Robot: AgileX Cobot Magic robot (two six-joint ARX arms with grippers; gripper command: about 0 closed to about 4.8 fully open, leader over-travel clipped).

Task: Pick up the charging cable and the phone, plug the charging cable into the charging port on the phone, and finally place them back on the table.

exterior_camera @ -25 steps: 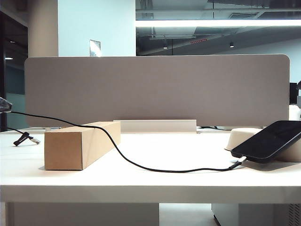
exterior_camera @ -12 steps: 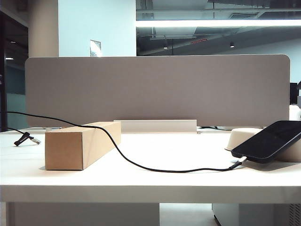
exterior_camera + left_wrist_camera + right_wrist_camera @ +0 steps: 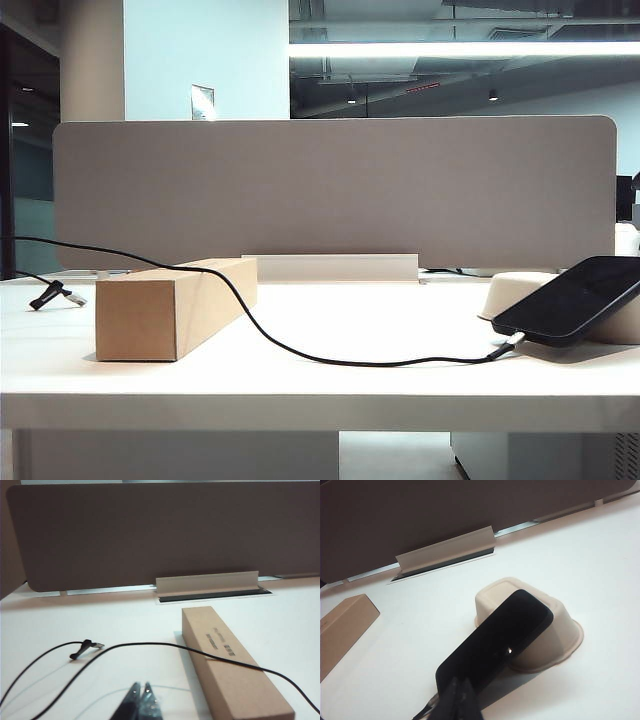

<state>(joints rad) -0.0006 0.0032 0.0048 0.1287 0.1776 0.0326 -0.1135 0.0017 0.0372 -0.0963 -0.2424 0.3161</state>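
The black phone [image 3: 575,298] leans tilted on a cream tray [image 3: 515,290] at the right of the white table [image 3: 380,320]. The charging cable [image 3: 300,352] runs from the left edge over a cardboard box to its silvery plug [image 3: 508,345], which meets the phone's low short edge; the charging port itself is hidden there. Neither gripper shows in the exterior view. My left gripper [image 3: 141,686] is shut and empty above the table, near the cable [image 3: 150,644]. Shut and empty too, my right gripper [image 3: 460,679] hangs back in front of the phone [image 3: 500,635].
A long brown cardboard box [image 3: 170,310] lies at the left with the cable draped over it [image 3: 230,680]. A small black clip on a second thin cord [image 3: 50,295] lies at the far left. A grey divider panel [image 3: 330,190] backs the table.
The left gripper's tip, seen at the exterior view's far left edge a second ago, has drawn out of that view. Phone, cable and box have not moved.
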